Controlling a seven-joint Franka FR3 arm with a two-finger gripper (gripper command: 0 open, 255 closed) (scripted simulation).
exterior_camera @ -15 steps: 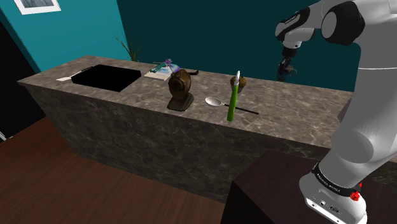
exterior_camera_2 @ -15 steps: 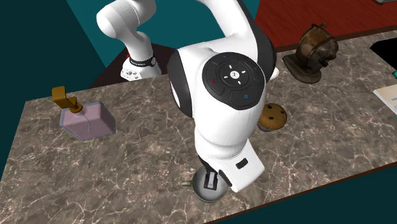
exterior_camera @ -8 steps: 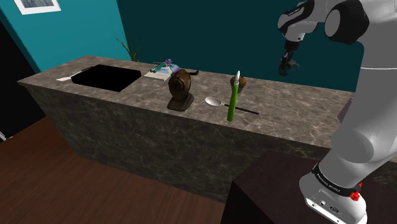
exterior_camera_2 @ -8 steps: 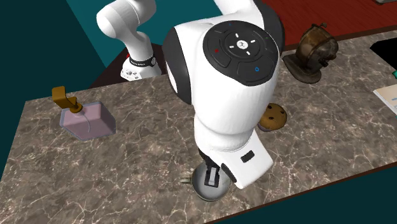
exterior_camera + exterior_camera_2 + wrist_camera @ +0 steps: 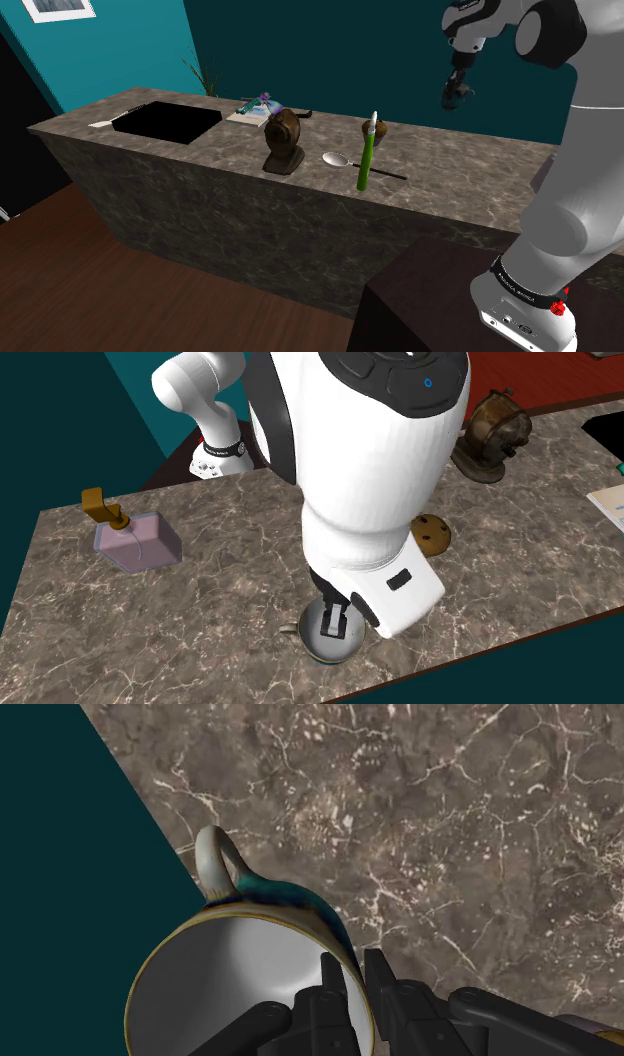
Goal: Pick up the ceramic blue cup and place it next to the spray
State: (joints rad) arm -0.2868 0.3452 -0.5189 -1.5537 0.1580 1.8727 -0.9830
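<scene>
My gripper (image 5: 355, 966) is shut on the rim of the cup (image 5: 250, 974), one finger inside and one outside. The cup is teal-blue outside and white inside, with a pale handle (image 5: 215, 859). It hangs above the marble counter (image 5: 450, 824), close to the counter's edge. From the second exterior view, the cup (image 5: 322, 635) sits under the gripper (image 5: 335, 618), near the counter's front edge. The spray (image 5: 135, 540), a pinkish bottle with a brown nozzle, stands well off toward that view's left. In the shoulder view the gripper (image 5: 457, 94) is high over the counter's far side.
A cookie (image 5: 430, 535) lies beside the arm and a brown rounded object (image 5: 490, 432) stands farther back. In the shoulder view a green bottle (image 5: 366, 152), a spoon (image 5: 335, 159), the brown object (image 5: 285, 138) and a sink (image 5: 165, 120) line the counter.
The gripper has risen with the cup held in it, lifting it off the counter. The arm's wrist now stands higher in both exterior views.
</scene>
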